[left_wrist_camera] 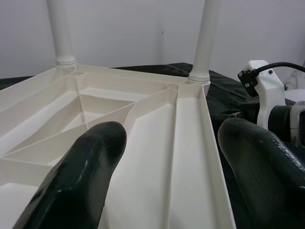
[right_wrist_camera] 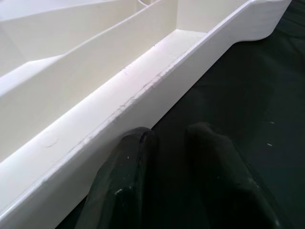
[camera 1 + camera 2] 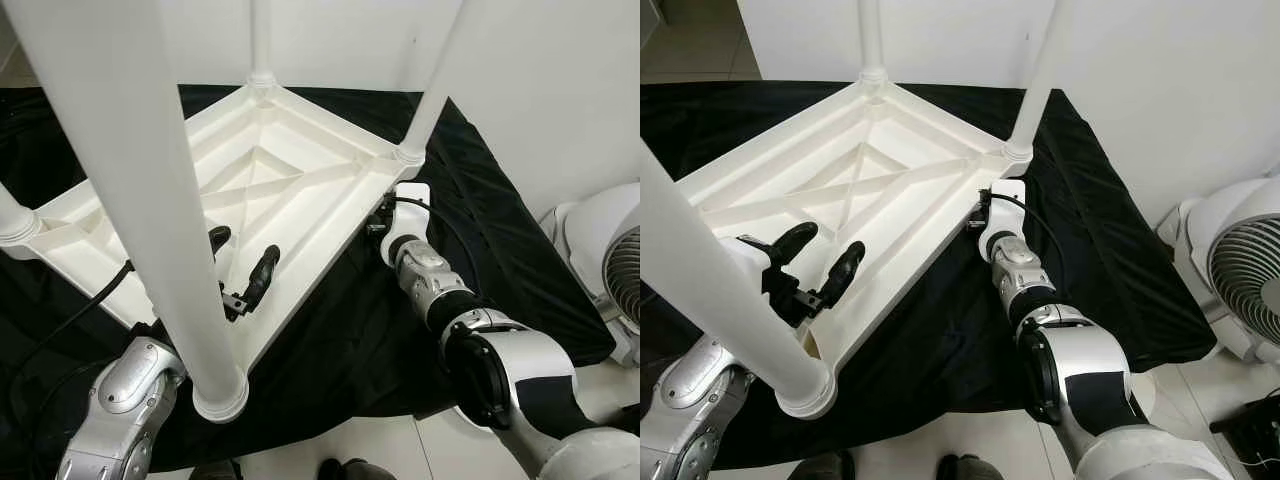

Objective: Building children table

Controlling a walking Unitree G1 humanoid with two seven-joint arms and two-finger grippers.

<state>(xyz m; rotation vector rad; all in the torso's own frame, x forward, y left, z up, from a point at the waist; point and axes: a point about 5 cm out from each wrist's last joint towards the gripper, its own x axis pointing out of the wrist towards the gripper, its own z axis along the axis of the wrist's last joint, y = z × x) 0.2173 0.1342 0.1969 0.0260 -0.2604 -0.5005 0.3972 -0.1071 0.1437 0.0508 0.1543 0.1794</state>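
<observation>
Left tool (image 3: 815,268): spread wide, astride the upturned table's (image 3: 300,170) near rim, gripping nothing.
Right tool (image 2: 176,143): nearly closed, empty, just outside the rim's long side.

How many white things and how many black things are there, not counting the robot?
White: 6: table top, 4 table legs, fan
Black: 4: cloth, 2 shoes, object on the floor
Total: 10
</observation>
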